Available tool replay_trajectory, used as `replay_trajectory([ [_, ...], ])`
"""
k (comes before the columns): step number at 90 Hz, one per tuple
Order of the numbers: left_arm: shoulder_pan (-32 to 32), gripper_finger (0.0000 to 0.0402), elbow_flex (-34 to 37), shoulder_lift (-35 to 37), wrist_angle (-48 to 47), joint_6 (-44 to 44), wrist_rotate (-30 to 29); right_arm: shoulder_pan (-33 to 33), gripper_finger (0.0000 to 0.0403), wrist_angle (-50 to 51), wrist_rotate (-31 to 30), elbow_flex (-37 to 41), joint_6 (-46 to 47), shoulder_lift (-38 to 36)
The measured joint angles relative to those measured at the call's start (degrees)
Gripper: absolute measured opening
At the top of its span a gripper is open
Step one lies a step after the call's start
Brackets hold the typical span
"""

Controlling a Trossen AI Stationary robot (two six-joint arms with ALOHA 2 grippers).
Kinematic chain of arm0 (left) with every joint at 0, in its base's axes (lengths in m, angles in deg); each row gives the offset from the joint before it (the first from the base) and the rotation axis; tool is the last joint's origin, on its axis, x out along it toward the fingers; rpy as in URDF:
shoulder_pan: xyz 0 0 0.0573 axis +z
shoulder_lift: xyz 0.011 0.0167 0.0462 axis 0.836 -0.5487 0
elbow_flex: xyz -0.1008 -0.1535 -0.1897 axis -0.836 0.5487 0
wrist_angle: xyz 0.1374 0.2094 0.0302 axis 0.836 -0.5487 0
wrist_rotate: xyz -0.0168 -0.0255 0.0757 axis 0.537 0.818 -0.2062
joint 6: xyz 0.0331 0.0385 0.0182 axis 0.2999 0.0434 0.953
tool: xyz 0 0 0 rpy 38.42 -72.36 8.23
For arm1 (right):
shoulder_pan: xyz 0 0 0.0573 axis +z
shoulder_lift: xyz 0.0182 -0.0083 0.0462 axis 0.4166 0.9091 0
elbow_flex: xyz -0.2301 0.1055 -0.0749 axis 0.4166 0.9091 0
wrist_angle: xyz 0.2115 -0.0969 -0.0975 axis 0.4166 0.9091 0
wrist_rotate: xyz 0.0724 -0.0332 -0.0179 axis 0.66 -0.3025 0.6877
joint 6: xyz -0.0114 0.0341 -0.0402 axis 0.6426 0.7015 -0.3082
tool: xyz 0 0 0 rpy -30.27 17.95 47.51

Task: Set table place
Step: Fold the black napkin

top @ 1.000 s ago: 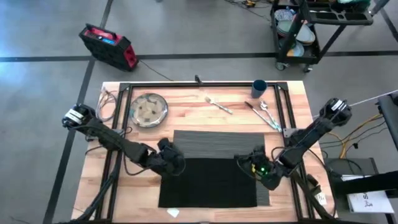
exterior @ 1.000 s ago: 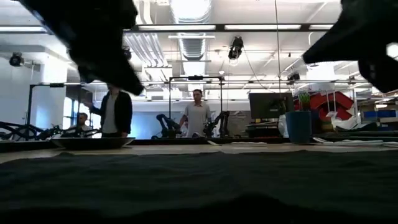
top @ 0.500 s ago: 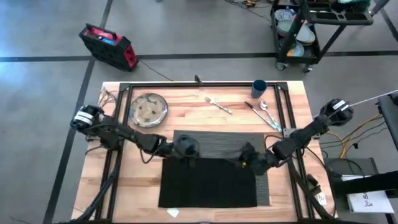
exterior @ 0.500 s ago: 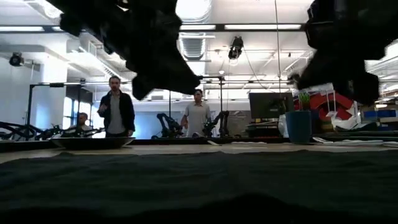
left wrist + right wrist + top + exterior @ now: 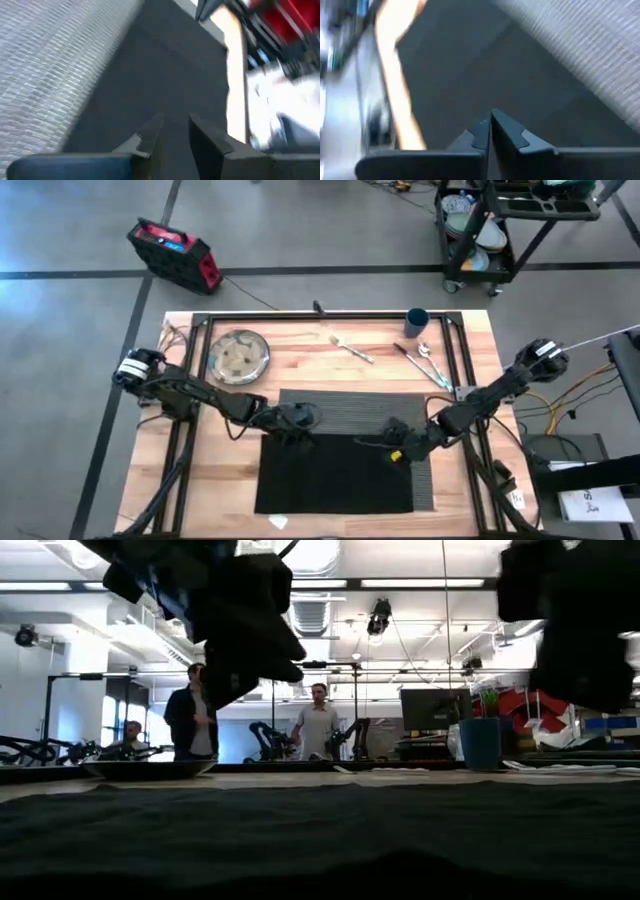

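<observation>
your left pincer [image 5: 297, 423] hung over the far left corner of the black napkin [image 5: 335, 473], its two fingers [image 5: 150, 135] a small gap apart, holding nothing. your right pincer [image 5: 395, 442] hung over the napkin's far right corner, fingers pressed together with nothing between them. the napkin lay on the grey placemat [image 5: 350, 406]. well beyond both pincers, on the table [image 5: 300, 365], sat the plate [image 5: 239, 356], fork [image 5: 351, 348], knife [image 5: 422, 370], spoon [image 5: 427, 356] and blue cup [image 5: 417, 322].
</observation>
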Motion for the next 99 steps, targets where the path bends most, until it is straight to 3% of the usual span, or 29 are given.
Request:
replay_trajectory([
  [7, 0.03, 0.0075, 0.00, 0.01, 0.78, -0.11, -4.13, -0.21, 0.0000, -1.48, -6.80, 0.00, 2.84, -0.01],
  [14, 0.24, 0.0075, 0.00, 0.03, 0.15, 4.48, -3.54, -0.92, 0.0000, -3.04, -7.71, -0.01, 1.42, -0.07],
  [21, 1.09, 0.0075, 0.00, 0.25, -2.68, 11.83, 6.51, -1.65, 0.0000, -3.20, -2.58, -0.01, -1.45, -0.07],
  [31, 2.65, 0.0075, -0.04, 0.56, -12.12, 16.19, 25.14, -2.38, 0.0000, -3.34, 10.57, 0.00, -5.97, -0.07],
  [38, 3.27, 0.0075, -0.04, 0.85, -23.35, 17.85, 29.70, -2.38, 0.0000, -3.37, 14.34, 0.00, -6.68, -0.04],
  [45, 3.39, 0.0075, -0.03, 1.54, -35.16, 21.61, 26.90, -2.40, 0.0000, -3.37, 9.92, 0.00, -3.17, -0.04],
  [56, 3.37, 0.0075, -0.01, 3.37, -48.64, 25.04, 14.40, -2.40, 0.0000, -3.39, -5.64, 0.00, 3.96, -0.04],
  [67, 3.43, 0.0075, 0.45, 6.82, -50.94, 27.16, 7.98, -2.44, 0.0000, -3.66, -15.51, 0.00, 5.90, -0.04],
  [83, 4.79, 0.0075, 6.75, 14.01, -44.77, 26.50, 8.82, -2.53, 0.0006, -4.16, -12.75, 0.00, 1.52, -0.02],
  [99, 7.51, 0.0086, 14.20, 20.65, -41.36, 23.35, 14.47, -2.53, 0.0052, -4.77, -9.34, 0.00, -1.48, -0.02],
])
